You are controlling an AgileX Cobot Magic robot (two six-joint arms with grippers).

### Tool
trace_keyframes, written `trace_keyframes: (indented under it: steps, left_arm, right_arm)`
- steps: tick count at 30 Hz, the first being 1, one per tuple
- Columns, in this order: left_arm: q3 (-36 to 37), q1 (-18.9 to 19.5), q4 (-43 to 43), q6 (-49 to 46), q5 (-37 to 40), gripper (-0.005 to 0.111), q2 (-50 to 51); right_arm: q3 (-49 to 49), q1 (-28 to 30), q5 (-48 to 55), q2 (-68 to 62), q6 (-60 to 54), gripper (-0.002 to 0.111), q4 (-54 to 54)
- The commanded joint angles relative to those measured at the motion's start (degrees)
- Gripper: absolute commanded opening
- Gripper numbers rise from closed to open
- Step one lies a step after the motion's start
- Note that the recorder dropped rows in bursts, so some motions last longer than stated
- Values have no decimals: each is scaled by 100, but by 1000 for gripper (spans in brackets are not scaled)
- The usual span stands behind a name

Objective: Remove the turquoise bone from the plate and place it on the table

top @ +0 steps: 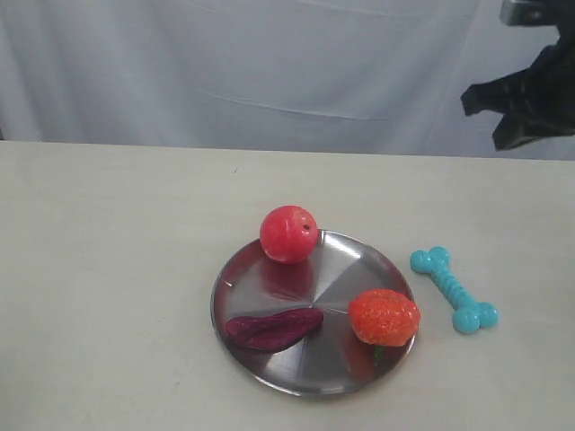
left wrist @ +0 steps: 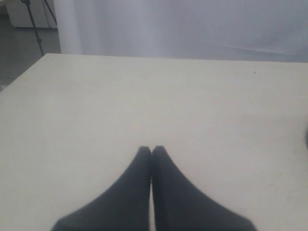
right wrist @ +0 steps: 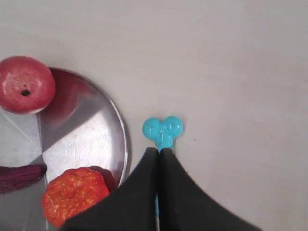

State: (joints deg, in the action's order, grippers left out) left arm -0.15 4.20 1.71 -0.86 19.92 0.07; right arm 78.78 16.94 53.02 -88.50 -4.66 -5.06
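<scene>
The turquoise bone (top: 454, 289) lies flat on the beige table (top: 108, 269), just right of the silver plate (top: 332, 269) and apart from its rim. My right gripper (top: 517, 108) hangs high above the table at the back right. In the right wrist view its fingers are shut (right wrist: 159, 150) with nothing held. One knobbed end of the bone (right wrist: 162, 129) shows beyond the tips, down on the table beside the plate (right wrist: 82, 139). My left gripper (left wrist: 151, 148) is shut and empty over bare table; it is out of the exterior view.
On the plate sit a red ball-like fruit (top: 288, 233) at the back rim, an orange-red strawberry (top: 384, 316) at the right rim and a dark purple elongated piece (top: 272, 329) at the front. A white curtain (top: 269, 72) hangs behind the table.
</scene>
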Motion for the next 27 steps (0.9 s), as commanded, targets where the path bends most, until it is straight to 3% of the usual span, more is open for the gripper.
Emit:
trace_keyframes:
  steps: [1, 18, 27]
  left_arm:
    - [15, 26, 19, 24, -31, 0, -7]
    - [15, 26, 19, 24, -31, 0, -7]
    - [15, 26, 19, 24, -31, 0, -7]
  right_arm:
    - [-260, -6, -387, 883, -123, 0, 106]
    - [-4184, -6, -4066, 5218, -197, 0, 148]
    - [-5116, -6, -3794, 7222, -184, 0, 125]
